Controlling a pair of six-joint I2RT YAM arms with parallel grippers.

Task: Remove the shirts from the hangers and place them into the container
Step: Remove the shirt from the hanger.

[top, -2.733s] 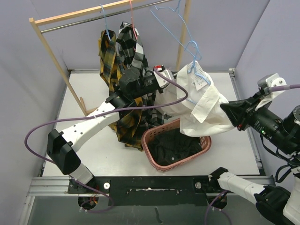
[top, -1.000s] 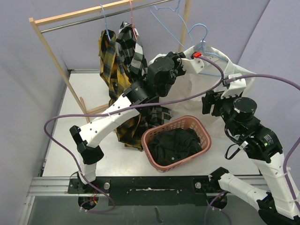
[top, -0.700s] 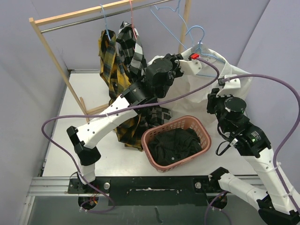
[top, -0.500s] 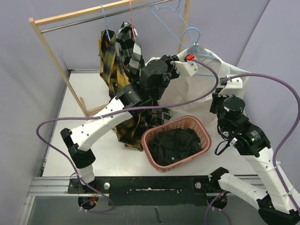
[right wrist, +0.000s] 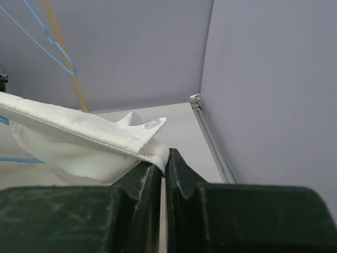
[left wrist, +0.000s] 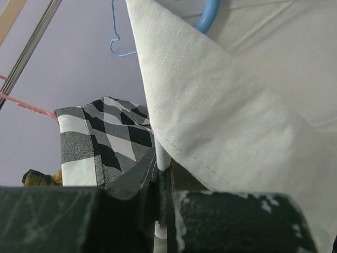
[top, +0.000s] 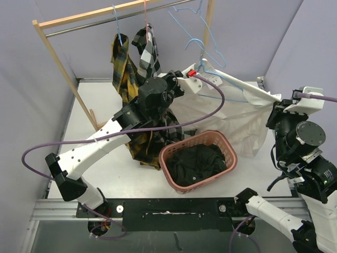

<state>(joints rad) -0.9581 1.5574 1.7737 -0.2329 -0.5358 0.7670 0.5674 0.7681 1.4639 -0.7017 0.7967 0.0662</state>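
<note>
White shirt (top: 231, 113) stretches taut and creased over the pink basket (top: 167, 153); left tool (top: 190, 74) at 12 o'clock clenches its fabric, right tool (top: 275, 99) at 2 o'clock pinches the buttoned edge

The container (top: 166, 168) stands on the tabletop (top: 121, 174) near the front, slightly right of centre, with one shirt (top: 197, 164) lying in it. Behind it to the left, two hanging shirts (top: 124, 68) are side by side on the rail (top: 79, 26). Behind the container, a third shirt (top: 237, 113) on its hanger (top: 218, 55) spans from the left pincer (top: 192, 74) to the right pincer (top: 277, 103) at the far right.
</note>
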